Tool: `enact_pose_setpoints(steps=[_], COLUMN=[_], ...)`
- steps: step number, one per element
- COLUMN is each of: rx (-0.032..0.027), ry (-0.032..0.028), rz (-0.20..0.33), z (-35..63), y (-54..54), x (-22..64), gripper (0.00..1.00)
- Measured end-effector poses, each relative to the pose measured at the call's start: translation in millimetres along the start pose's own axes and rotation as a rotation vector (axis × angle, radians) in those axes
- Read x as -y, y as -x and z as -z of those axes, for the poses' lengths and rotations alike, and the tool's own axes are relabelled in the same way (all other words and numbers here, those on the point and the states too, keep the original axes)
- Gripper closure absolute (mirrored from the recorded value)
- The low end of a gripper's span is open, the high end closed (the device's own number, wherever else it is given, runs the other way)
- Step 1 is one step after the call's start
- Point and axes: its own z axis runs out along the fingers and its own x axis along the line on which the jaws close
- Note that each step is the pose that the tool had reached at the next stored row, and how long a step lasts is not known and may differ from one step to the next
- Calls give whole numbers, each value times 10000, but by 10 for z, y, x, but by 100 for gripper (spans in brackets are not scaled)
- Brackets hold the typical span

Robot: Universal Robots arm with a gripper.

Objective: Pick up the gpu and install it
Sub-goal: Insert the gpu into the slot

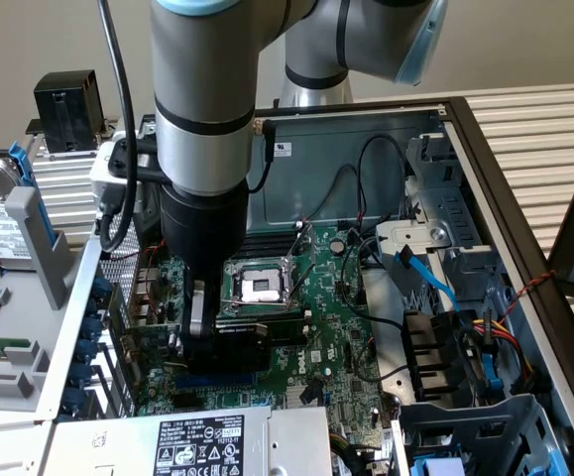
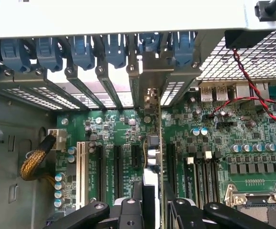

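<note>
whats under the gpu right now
The green motherboard, with black expansion slots on either side of the gpu. What lies directly beneath is hidden by the card's own edge and the end effector holding it.

I see little side room for my gripper (image 1: 212, 349), clamped on the gpu (image 1: 245, 335): power supply (image 1: 192, 441) just beside, CPU socket (image 1: 262, 286) near, slot covers (image 2: 110, 86) walling the rear; only overhead is open.

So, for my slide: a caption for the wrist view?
Gripper holding the gpu edge-on at the motherboard slots.
</note>
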Motion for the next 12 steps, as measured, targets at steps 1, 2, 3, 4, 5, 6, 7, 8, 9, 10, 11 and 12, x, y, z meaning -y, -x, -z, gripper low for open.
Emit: enact_pose_setpoints(steps=[1, 2, 3, 4, 5, 6, 7, 8, 9, 10, 11, 12], rx=[0, -2, -6, -8, -8, -8, -10, -11, -12, -10, -9, -9], ry=[20, 44, 70, 84, 87, 90, 92, 93, 92, 88, 88, 89], rz=[1, 0, 0, 0, -1, -3, -5, -4, -3, -1, -2, -1], z=[-1, -1, 0, 1, 1, 2, 4, 7, 9, 9, 10, 11], y=[-3, -6, -9, -13, -14, -14, -13, -13, -13, -12, -11, -11], x=[1, 1, 1, 2, 6, 12, 20, 32, 45, 54, 61, 68], gripper=[73, 73, 73, 73, 73, 73, 73, 73, 73, 73, 73, 73])
